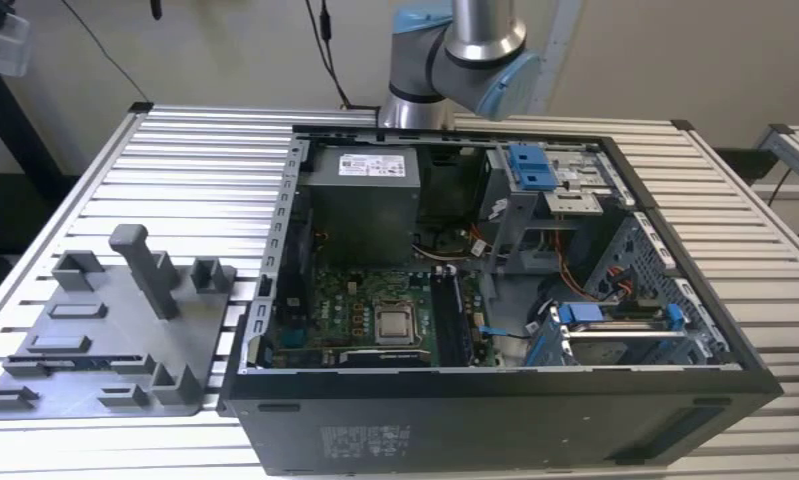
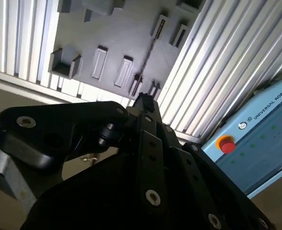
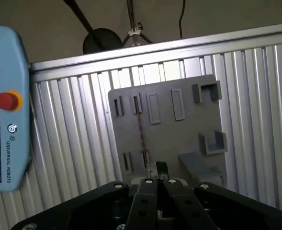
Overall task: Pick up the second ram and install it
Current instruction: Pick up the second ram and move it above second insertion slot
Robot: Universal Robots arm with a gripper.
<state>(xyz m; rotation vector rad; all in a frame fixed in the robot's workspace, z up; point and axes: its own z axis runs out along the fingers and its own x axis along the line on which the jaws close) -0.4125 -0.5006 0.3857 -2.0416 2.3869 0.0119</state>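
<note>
The second ram [image 3: 141,132] is a thin dark stick standing on edge in slots of the grey holder plate [image 3: 188,96]. In the second wrist view the ram [image 2: 148,60] is a dark line across the same holder plate [image 2: 117,28], and in the exterior view the ram [image 1: 72,357] lies near the plate's front. My gripper [image 3: 157,168] hangs well above the plate with its black fingertips [image 2: 143,102] pressed together and nothing between them. In both wrist views the tips line up with one end of the stick.
An open computer case [image 1: 506,410] takes up the table's middle and the exterior view's right, with the motherboard [image 1: 372,320] and its memory slots [image 1: 450,320] inside. The plate [image 1: 52,395] carries upright posts [image 1: 143,265]. A blue pendant [image 3: 6,110] with a red button lies at the table's edge.
</note>
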